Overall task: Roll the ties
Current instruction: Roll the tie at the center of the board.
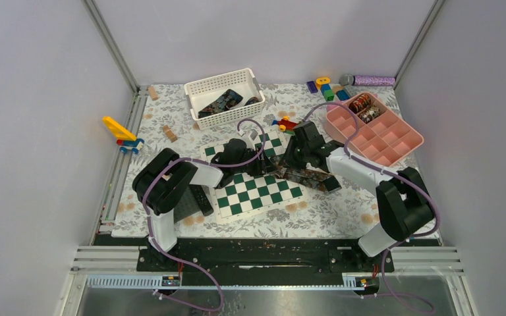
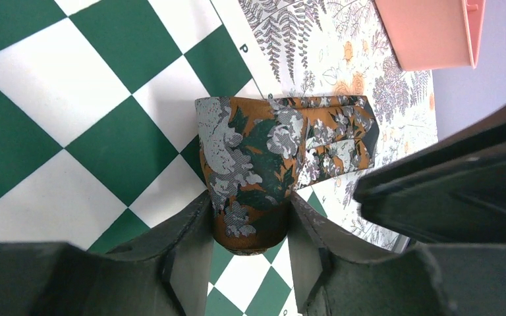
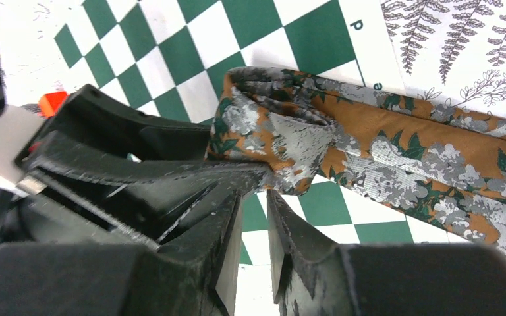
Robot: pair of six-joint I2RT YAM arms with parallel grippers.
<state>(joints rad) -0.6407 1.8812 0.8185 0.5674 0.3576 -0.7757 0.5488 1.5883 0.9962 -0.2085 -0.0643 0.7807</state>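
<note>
— So, from above, where is the tie [image 1: 306, 176]?
— On the right edge of the chessboard [image 1: 257, 197], trailing off it.
— Left wrist?
— The left gripper [image 2: 250, 201] clamps the tie's folded end.
— Right wrist?
— The right gripper [image 3: 255, 197] has its fingers slightly apart, tips at the fold.

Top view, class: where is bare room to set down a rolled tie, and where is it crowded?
Free: floral cloth between chessboard and near edge, and left of the white basket. Crowded: around the tie, and toy bricks beside the pink tray.
</note>
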